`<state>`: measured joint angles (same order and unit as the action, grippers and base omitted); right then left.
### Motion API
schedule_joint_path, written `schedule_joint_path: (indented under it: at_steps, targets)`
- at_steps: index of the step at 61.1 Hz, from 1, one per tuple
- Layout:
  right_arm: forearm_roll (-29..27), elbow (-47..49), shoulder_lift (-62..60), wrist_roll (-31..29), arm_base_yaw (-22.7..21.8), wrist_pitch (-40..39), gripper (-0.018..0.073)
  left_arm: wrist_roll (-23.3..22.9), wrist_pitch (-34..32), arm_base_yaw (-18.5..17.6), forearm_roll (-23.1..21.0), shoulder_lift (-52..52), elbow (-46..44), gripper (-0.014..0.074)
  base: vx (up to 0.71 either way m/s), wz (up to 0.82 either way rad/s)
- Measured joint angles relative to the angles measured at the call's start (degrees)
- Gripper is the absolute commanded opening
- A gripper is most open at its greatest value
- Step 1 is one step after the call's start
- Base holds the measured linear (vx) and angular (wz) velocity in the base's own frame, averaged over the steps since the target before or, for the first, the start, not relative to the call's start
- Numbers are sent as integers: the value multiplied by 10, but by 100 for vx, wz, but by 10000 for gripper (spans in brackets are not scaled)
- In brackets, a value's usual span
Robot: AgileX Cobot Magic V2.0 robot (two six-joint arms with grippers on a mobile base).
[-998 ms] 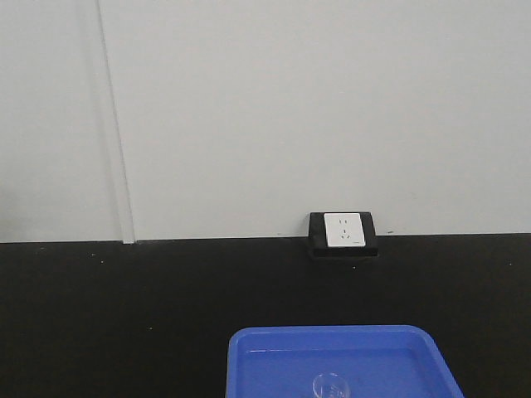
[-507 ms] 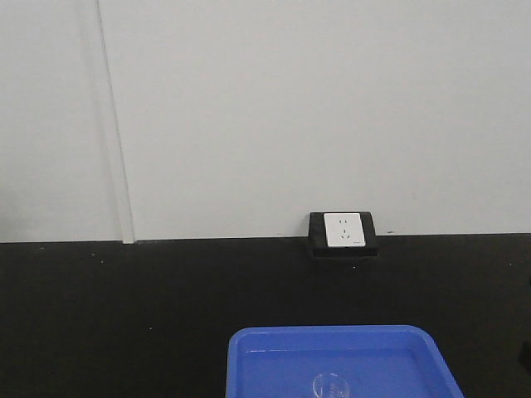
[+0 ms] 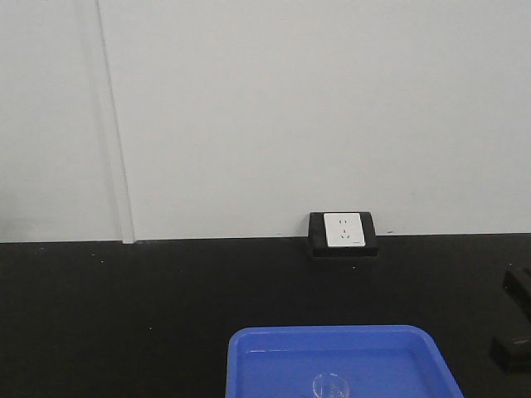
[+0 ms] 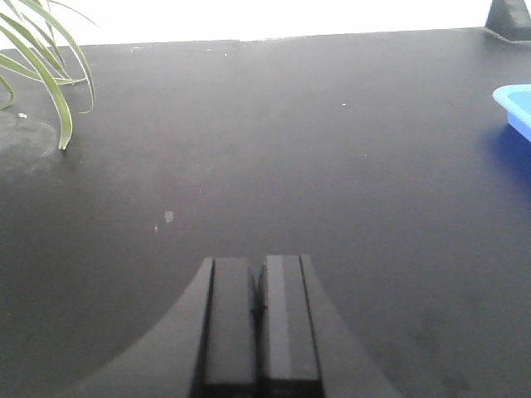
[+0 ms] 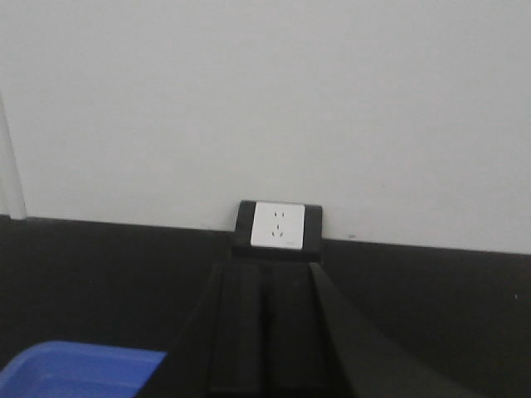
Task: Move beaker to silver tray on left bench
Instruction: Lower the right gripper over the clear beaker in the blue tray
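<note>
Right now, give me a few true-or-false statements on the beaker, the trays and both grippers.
1. The beaker stands in the blue tray. True.
2. The silver tray lies beside the blue tray. False: no view shows one.
3. The left gripper holds the beaker. False: it is shut on nothing, over bare worktop.
4. A wall socket sits behind the blue tray. True.
5. The right gripper is shut. True.
</note>
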<state>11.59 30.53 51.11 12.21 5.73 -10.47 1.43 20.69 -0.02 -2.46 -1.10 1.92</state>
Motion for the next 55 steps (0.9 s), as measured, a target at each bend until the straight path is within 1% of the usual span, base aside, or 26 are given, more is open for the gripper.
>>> schedule_joint_path:
  at_steps: [9,14,23,32,41,45,50,55]
  targets:
    - [0,0,30,0,0,29,71,0,0,0,0,0,0,1,0,0]
    - [-1,0,47,1,0,32,115,0,0,0,0,0,0,1,0,0]
    - [-1,0,77,20,0,33,253,0,0,0,0,0,0,1,0,0]
    - [-2,0,109,29,0,34,470,0,0,0,0,0,0,1,0,0]
    - [-2,1,146,30,0,34,604,0,0,0,0,0,0,1,0,0]
    - [-2,2,168,31,0,29,631,0,0,0,0,0,0,1,0,0]
    - [0,2,199,31,0,20,634,0,0,0,0,0,0,1,0,0]
    - [22,2,234,30,0,8,629,0,0,0,0,0,0,1,0,0]
